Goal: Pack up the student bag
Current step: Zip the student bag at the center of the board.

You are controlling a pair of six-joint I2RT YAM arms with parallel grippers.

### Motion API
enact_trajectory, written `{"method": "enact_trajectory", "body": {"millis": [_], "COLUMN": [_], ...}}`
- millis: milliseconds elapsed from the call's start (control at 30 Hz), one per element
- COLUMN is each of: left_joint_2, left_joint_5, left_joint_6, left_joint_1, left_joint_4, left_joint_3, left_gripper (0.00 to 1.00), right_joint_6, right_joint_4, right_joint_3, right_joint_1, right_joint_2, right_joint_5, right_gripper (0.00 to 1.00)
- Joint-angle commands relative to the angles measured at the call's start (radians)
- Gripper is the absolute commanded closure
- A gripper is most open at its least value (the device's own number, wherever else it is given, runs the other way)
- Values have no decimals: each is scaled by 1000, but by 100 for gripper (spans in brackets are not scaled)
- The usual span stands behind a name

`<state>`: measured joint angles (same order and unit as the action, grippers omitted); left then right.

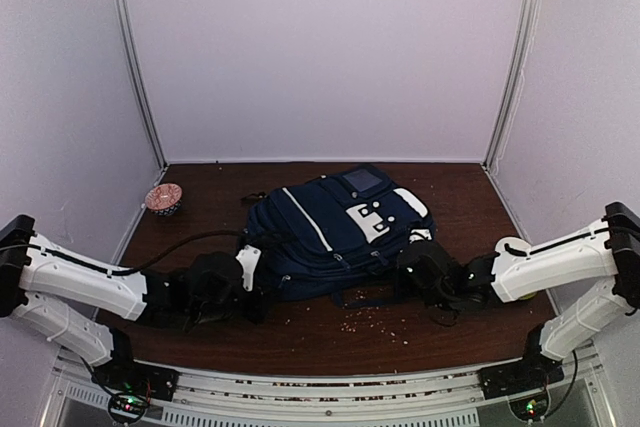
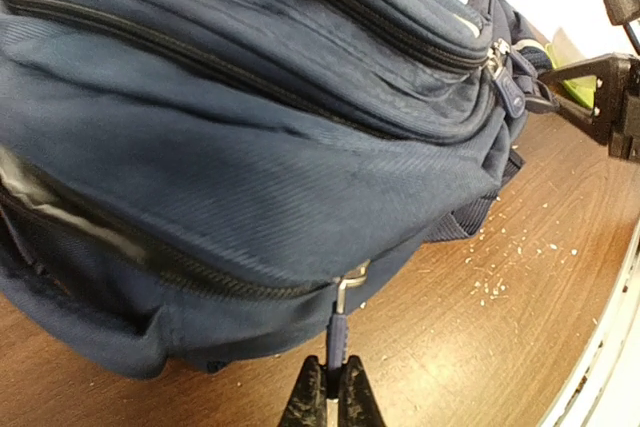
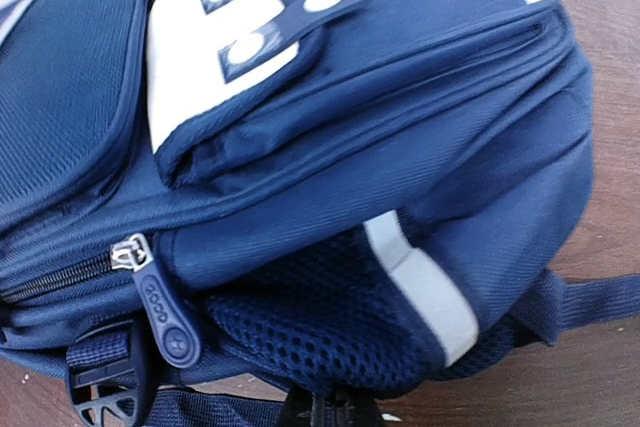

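Observation:
The student bag (image 1: 335, 232), navy with white trim, lies flat in the middle of the brown table. At its near left edge sits my left gripper (image 1: 258, 292). In the left wrist view this gripper (image 2: 333, 375) is shut on the blue zipper pull (image 2: 339, 337) of a long side zip. My right gripper (image 1: 408, 277) is at the bag's near right corner. In the right wrist view its fingers (image 3: 335, 413) stand together at the bottom edge of the bag's mesh side pocket (image 3: 320, 322), with the tips hidden under the mesh. A second zipper pull (image 3: 160, 302) hangs to the left.
A small patterned bowl (image 1: 163, 197) stands at the far left of the table. Pale crumbs (image 1: 385, 322) are scattered in front of the bag. A yellow-green object (image 2: 572, 72) lies beyond the bag by the right arm. White walls enclose the table on three sides.

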<state>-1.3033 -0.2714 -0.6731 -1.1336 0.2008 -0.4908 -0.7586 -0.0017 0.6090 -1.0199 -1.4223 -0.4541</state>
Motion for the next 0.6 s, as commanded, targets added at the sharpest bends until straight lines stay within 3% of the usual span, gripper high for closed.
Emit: {"method": "enact_trajectory", "body": {"millis": [0,400,567], "left_joint_2": [56,231,230], "left_joint_5": [-42,-153,-176], "left_joint_6": [17,-76,-86], "left_joint_1": [14,14,14], "left_joint_4": [-61,-236,-228], "left_joint_3": [16,61,80], "left_gripper": [100,100,100], "right_joint_6": [4,-28,-74], "right_joint_4": [-64,-101,-95], "right_joint_3": [-60,-94,-106], "right_joint_1": [59,157,204], "right_joint_2": [113,208,199], "right_joint_5": [-105,-107,-98], "right_gripper": [100,100,100]}}
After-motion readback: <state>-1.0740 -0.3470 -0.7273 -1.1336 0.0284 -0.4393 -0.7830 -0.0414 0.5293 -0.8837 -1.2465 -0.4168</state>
